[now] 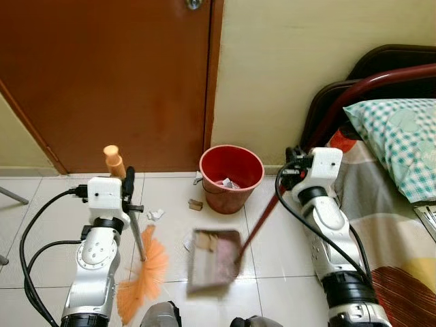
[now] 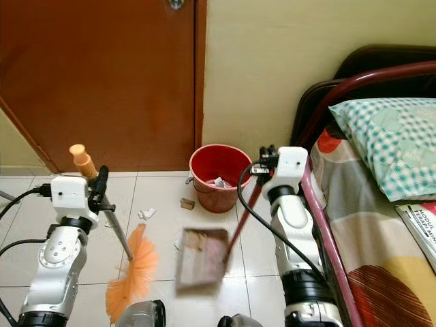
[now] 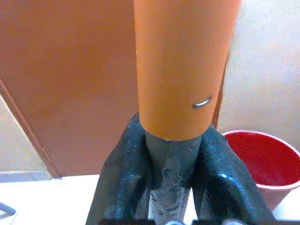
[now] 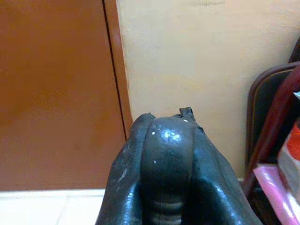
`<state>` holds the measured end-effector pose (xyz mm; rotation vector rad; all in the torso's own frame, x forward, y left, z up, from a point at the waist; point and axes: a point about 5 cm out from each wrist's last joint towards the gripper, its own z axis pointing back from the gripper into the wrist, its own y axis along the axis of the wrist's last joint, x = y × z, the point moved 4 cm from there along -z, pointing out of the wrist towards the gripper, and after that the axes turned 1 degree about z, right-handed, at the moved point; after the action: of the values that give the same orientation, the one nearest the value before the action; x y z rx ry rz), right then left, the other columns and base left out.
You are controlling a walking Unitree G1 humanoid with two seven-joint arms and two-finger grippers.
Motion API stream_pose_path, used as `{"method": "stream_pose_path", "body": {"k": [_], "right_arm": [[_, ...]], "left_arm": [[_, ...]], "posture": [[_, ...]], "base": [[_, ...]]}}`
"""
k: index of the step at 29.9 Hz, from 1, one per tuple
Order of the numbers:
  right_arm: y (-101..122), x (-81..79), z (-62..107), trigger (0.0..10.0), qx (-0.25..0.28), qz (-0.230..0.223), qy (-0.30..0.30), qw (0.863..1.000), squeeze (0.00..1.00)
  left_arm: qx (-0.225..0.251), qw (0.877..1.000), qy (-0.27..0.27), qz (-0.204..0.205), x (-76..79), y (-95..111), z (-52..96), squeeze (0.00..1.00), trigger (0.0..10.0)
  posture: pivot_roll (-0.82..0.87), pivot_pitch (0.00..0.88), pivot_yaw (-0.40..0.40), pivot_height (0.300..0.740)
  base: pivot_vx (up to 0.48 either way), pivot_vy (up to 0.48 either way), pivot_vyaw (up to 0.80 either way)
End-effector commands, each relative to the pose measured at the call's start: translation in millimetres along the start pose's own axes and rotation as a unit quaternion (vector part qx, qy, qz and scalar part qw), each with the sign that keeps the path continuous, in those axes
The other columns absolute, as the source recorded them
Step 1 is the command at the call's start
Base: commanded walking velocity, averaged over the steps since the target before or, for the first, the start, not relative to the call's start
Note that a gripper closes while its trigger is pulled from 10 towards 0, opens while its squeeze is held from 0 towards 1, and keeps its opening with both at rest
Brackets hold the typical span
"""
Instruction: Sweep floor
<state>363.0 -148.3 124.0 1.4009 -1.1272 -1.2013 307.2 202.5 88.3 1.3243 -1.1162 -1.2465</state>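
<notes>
My left gripper (image 1: 127,182) is shut on the grey shaft of an orange broom (image 1: 144,272), just below its orange grip (image 3: 180,65); the bristles rest on the tiled floor at the lower left. My right gripper (image 1: 291,167) is shut on the dark top (image 4: 168,154) of a red-handled dustpan (image 1: 214,259), which hangs blurred just above the floor, holding some scraps. A red bucket (image 1: 231,177) with crumpled paper inside stands by the wall beyond the pan. Paper scraps (image 1: 156,214) and a small brown piece (image 1: 195,204) lie on the tiles before the bucket.
A brown door (image 1: 109,82) and a yellow wall (image 1: 293,61) close off the far side. A bed (image 1: 402,225) with a dark red frame and a checked pillow (image 1: 402,143) lines the right side, close to my right arm. A thin metal leg (image 1: 12,197) shows at far left.
</notes>
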Motion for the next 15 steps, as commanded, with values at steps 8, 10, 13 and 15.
{"method": "stream_pose_path", "body": {"k": [8,10,13,15], "right_arm": [[42,-12.7,-19.1,10.0,0.045,-0.032,0.015,0.998,0.0],[53,-15.8,-23.1,10.0,0.055,-0.043,0.017,0.997,0.0],[66,-20.5,-27.4,10.0,0.068,-0.058,0.02,0.996,0.0],[84,-26.8,-33.7,10.0,0.09,-0.073,0.025,0.993,0.0]], "left_arm": [[-0.043,0.999,0.006,-0.03,-5.3,-11,0.6,0.0,10.0],[-0.043,0.999,0.009,-0.029,-6.3,-11,2.2,0.0,10.0],[-0.046,0.998,0.009,-0.028,-6.0,-13,5.3,0.0,10.0],[-0.061,0.998,0.007,-0.024,-5.4,-21,7.3,0.0,10.0]], "posture": [[0.08,0.123,-0.074,0.74],[0.08,0.128,-0.078,0.74],[0.08,0.122,-0.08,0.74],[0.08,0.114,-0.079,0.74]], "base": [[0.0,0.0,0.0],[0.0,0.0,0.0],[0.0,0.0,0.0],[0.0,0.0,0.0]]}}
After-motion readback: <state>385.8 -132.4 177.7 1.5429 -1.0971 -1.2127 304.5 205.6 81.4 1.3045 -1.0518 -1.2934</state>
